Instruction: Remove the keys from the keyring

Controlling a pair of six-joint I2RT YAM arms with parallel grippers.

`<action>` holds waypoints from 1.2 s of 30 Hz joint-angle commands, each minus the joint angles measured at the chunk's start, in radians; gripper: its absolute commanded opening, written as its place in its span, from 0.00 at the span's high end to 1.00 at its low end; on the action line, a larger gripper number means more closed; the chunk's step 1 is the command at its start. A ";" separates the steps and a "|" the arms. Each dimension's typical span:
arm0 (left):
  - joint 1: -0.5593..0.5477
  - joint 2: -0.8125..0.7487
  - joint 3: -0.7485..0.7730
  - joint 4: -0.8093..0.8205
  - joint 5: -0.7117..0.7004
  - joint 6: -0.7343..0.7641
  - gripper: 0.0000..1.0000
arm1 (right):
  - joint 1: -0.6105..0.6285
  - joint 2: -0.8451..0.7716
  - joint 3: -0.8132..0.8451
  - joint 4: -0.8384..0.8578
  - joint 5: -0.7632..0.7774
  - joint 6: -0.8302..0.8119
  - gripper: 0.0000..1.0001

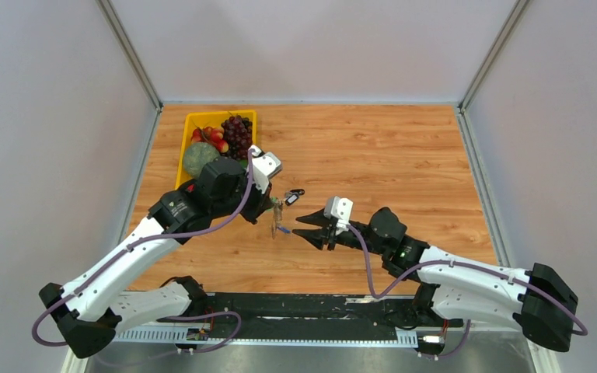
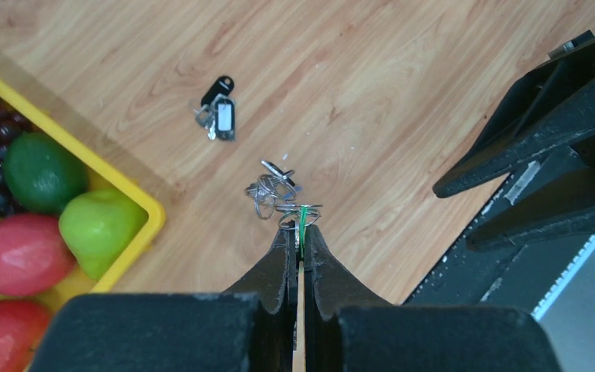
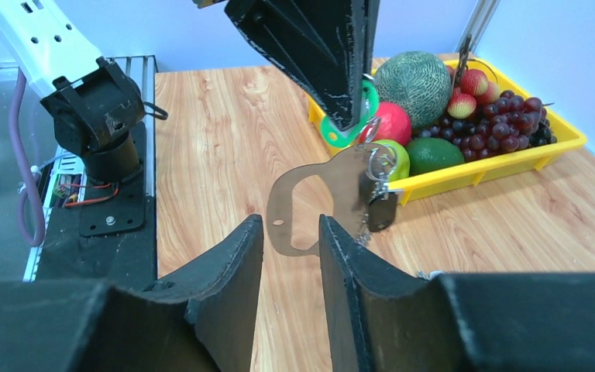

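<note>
My left gripper hangs above the table, shut at its tips on a green ring at the top of the keyring. The keyring is a flat translucent loop dangling below it. Small metal rings and a dark tagged key hang with the loop. Another black-tagged bunch of keys lies on the wood, apart from both grippers. My right gripper is just right of the hanging bunch. Its jaws are open around nothing, with the loop's lower end just beyond the tips.
A yellow tray with grapes, a melon and apples stands at the back left, close behind the left gripper. The black base plate runs along the near edge.
</note>
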 commanded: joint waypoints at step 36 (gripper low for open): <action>-0.017 -0.071 0.107 -0.118 0.088 -0.133 1.00 | 0.003 0.305 0.183 0.250 -0.046 0.038 0.68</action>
